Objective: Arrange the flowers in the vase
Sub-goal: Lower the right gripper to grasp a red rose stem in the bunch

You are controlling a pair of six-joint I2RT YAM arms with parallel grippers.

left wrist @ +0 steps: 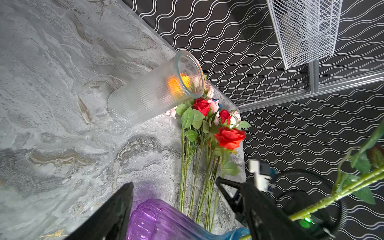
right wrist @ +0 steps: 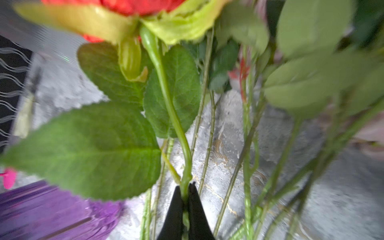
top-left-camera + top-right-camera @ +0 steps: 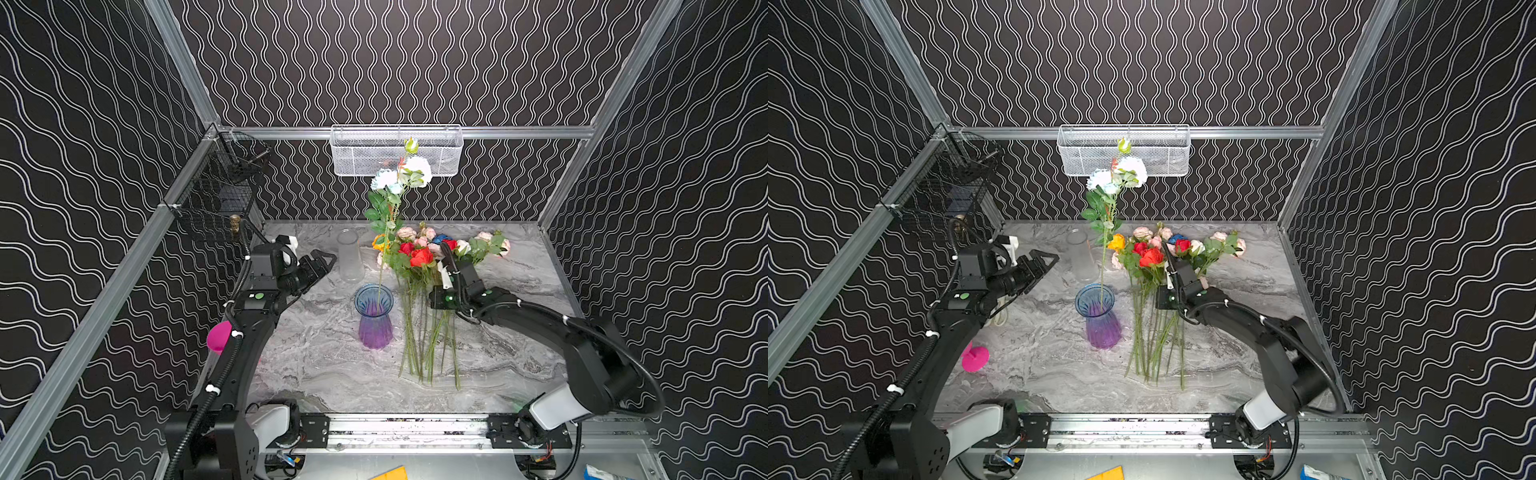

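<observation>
Pinching 1 red rose stem (image 2: 166, 97) between right fingers (image 2: 197, 214)

No txt, label, brand or no. that I can read in any view; whatever print there may be is too small or too blurred for me to make out.
</observation>
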